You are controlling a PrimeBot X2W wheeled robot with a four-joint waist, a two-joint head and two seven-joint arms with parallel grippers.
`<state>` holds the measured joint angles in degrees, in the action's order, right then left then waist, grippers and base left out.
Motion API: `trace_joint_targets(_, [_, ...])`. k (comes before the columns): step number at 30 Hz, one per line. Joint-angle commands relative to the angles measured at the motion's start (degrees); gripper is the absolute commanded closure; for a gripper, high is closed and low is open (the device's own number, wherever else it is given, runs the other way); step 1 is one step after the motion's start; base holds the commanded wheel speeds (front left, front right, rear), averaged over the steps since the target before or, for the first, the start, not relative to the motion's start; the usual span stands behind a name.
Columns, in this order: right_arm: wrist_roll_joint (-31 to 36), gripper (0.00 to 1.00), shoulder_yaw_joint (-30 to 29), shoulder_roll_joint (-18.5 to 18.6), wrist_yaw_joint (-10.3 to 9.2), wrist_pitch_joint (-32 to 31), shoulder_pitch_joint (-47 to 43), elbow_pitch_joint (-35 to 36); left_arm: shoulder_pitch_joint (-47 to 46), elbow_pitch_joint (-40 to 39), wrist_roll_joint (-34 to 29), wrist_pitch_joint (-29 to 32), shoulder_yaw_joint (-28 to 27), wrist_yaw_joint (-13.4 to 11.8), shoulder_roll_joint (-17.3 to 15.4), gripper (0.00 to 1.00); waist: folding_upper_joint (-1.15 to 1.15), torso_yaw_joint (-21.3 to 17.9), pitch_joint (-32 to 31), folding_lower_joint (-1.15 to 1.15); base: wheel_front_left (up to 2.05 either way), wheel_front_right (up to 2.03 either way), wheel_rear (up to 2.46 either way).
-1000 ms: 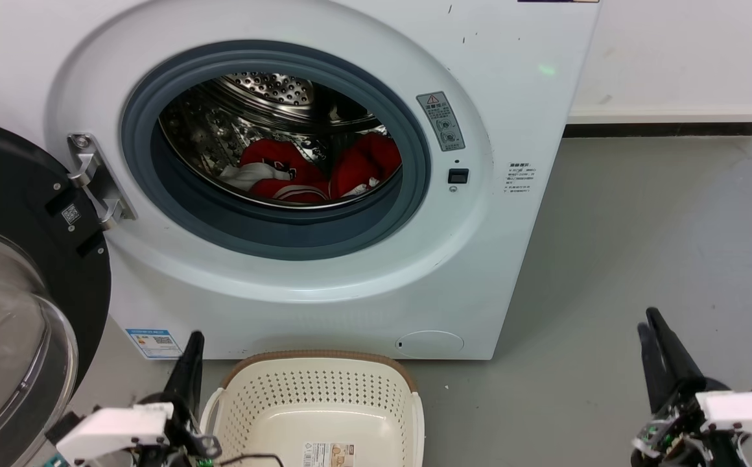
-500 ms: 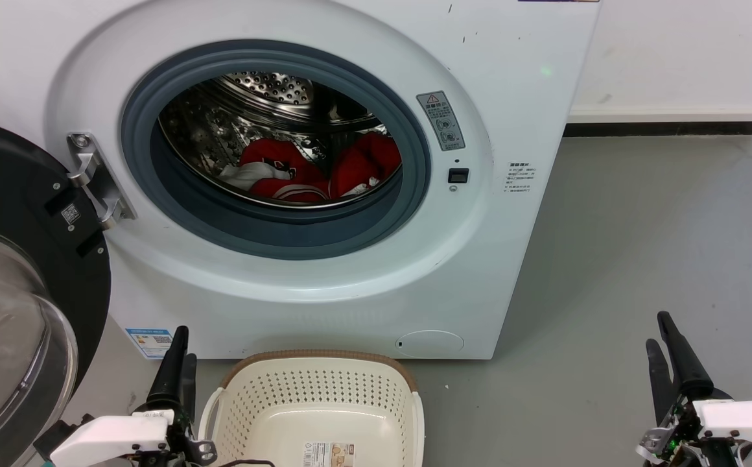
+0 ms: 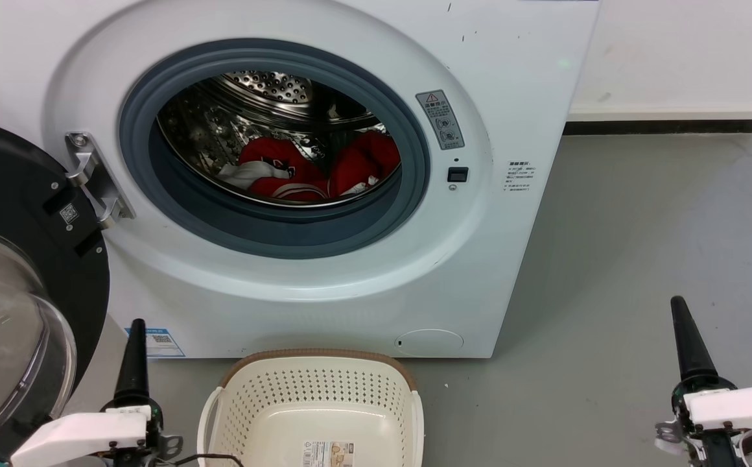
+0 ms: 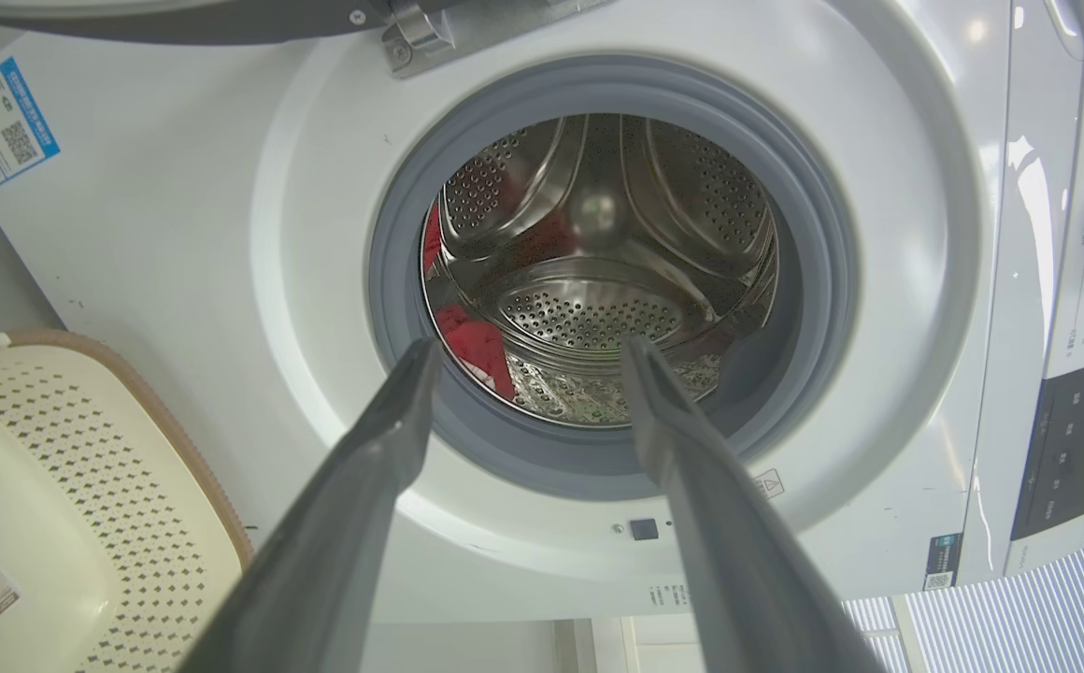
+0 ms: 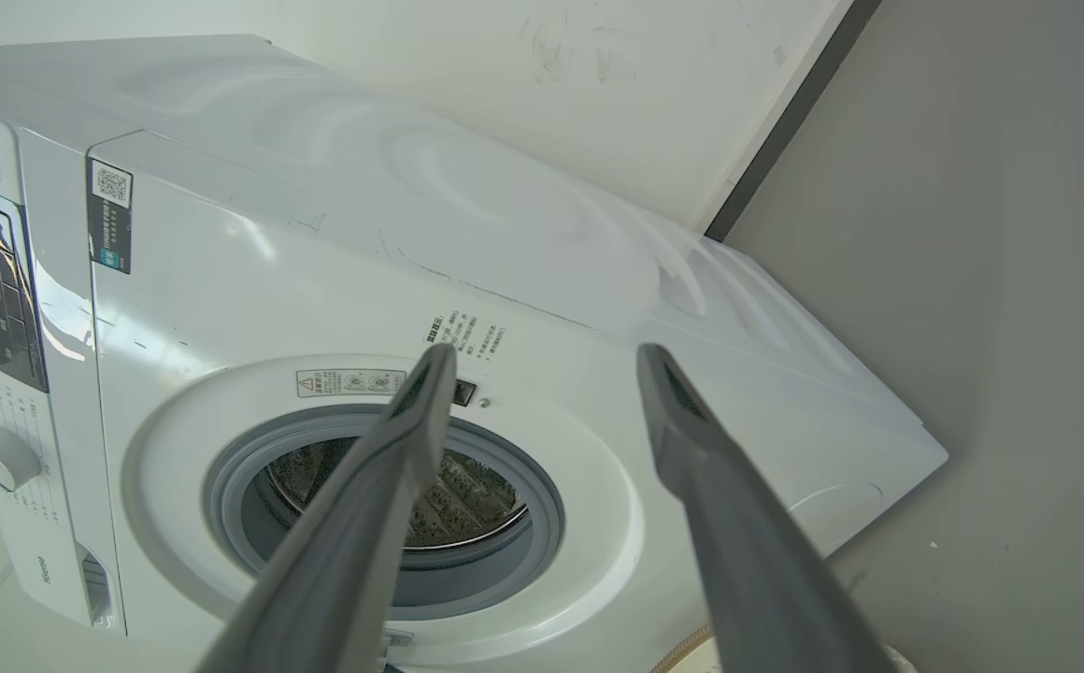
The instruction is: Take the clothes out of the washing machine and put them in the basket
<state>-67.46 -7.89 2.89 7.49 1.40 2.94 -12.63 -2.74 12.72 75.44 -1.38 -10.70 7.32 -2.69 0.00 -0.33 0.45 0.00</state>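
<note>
The clothes (image 3: 311, 170), red with white parts, lie in a pile at the bottom of the steel drum of the washing machine (image 3: 324, 292), whose door is swung open. The cream basket (image 3: 324, 354) stands on the floor right below the porthole with no clothes in it. My left gripper (image 3: 135, 350) hovers low to the left of the basket, and my right gripper (image 3: 686, 334) hovers low at the far right. In the left wrist view the left gripper (image 4: 528, 350) is open, aimed at the porthole, with a bit of red clothes (image 4: 477, 341) beyond it. The right gripper (image 5: 547, 355) is open too.
The black-framed glass door (image 3: 6, 279) hangs open at the left, close to my left arm. Grey floor (image 3: 642, 246) stretches to the right of the washer up to a white wall with a dark skirting strip (image 3: 661, 128).
The left gripper has slid left, away from the basket. The right gripper has slid right. Both have turned so their fingers line up edge-on in the head view.
</note>
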Motion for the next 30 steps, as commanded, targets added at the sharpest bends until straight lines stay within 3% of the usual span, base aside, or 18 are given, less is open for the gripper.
trace_joint_targets(1, [2.3,0.00,0.0,0.1,0.00,0.5,1.0,1.6,-1.0,-1.3,-1.4,-0.5,-0.7,0.0,-0.1,0.00,0.00,0.0,0.0,0.00,0.00,0.00,0.00])
trace_joint_targets(9, [17.4,0.00,0.1,0.1,0.00,2.1,1.0,7.2,-1.2,-7.0,-11.8,-2.2,-0.6,-2.5,-0.2,0.00,0.00,-0.1,0.3,0.00,0.00,0.00,0.00])
trace_joint_targets(23, [36.2,0.00,3.7,0.0,0.00,4.8,0.5,14.2,0.7,-15.6,-29.6,-4.8,6.3,-8.3,-0.2,0.00,0.00,-0.5,0.6,0.00,0.00,0.00,0.00])
trace_joint_targets(30, [44.1,0.00,5.0,0.0,0.00,5.9,-0.3,15.4,1.1,-17.2,-38.5,-6.0,9.3,-9.5,-0.2,0.00,0.00,-0.7,0.6,0.00,0.00,0.00,0.00])
